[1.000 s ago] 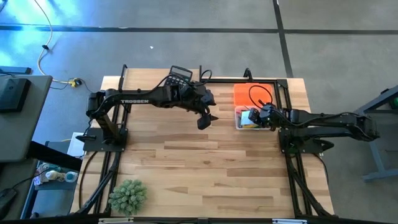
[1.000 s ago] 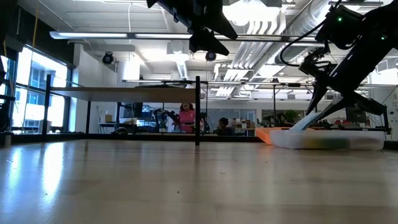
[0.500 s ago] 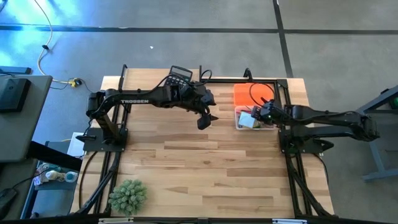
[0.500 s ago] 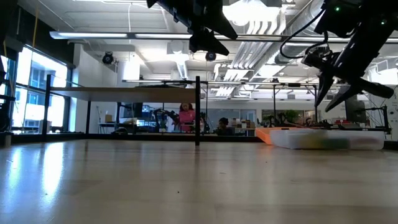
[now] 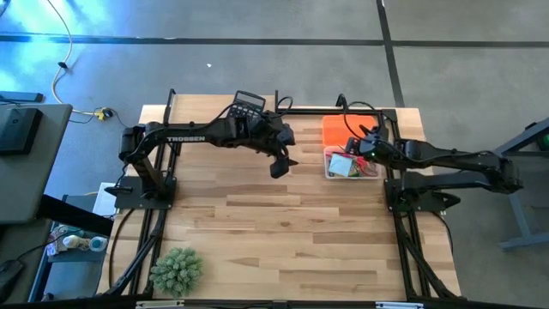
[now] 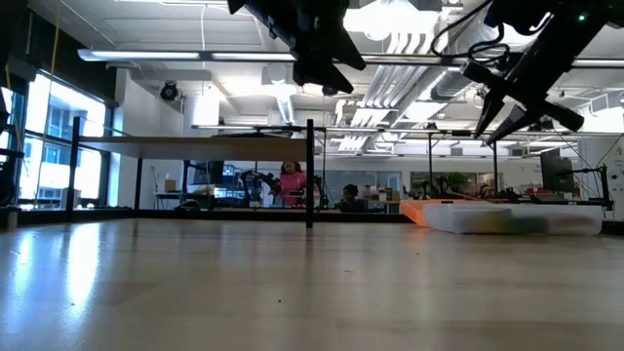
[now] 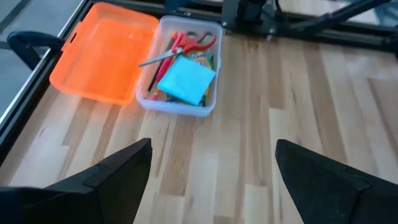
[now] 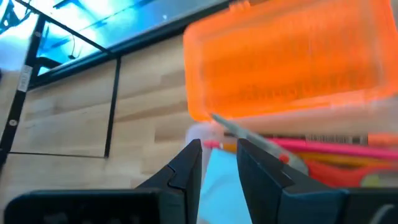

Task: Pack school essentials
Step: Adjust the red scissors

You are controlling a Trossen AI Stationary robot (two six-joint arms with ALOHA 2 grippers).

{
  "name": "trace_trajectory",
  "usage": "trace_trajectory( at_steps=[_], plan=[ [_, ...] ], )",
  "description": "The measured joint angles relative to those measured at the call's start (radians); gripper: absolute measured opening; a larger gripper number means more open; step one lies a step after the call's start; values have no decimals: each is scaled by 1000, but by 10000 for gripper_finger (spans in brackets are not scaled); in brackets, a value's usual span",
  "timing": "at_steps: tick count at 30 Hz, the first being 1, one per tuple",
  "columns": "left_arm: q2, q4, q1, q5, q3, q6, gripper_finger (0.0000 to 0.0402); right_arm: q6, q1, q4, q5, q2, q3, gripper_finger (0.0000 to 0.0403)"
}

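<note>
A clear box (image 7: pixel 177 107) stands at the table's far right, its orange lid (image 7: pixel 102 53) lying open beside it on the far side. Inside lie the school essentials: a pale blue note pad (image 7: pixel 186 79) on top, red-handled scissors (image 7: pixel 189 42), a thin pencil (image 7: pixel 151 78) and a pink marker (image 8: pixel 336 144). My right gripper (image 5: pixel 354 148) hangs above the box (image 6: pixel 512 216), slanting down, its fingers a narrow gap apart with nothing between them (image 8: pixel 219 162). Over the far middle of the table my left gripper (image 5: pixel 279 167) waits, open and empty (image 7: pixel 211 168).
A black calculator (image 5: pixel 247 105) lies at the far edge under the left arm. At the near left corner stands a spiky green plant (image 5: pixel 177 270). Black frame bars (image 5: pixel 396 137) run close past the box on its right. The middle and near boards are bare wood.
My right gripper has let go of the pale blue note pad, which it held slanting into the box a second ago and which now lies flat on the things inside. The gripper has then risen clear of the box and rolled its wrist.
</note>
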State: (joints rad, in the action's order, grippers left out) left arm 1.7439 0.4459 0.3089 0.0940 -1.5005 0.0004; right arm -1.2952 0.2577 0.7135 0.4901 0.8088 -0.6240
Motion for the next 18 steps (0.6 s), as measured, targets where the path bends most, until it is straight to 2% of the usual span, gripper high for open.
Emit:
trace_trajectory(
  at_steps=[9,14,18],
  plan=[
    [0,52,14,0,0,66,328,141,64,-2,16,134,-111,83],
    [0,63,14,0,0,107,328,196,130,16,-51,202,-146,83],
    [0,60,14,-9,0,107,328,210,188,25,-157,258,-148,83]
  ],
)
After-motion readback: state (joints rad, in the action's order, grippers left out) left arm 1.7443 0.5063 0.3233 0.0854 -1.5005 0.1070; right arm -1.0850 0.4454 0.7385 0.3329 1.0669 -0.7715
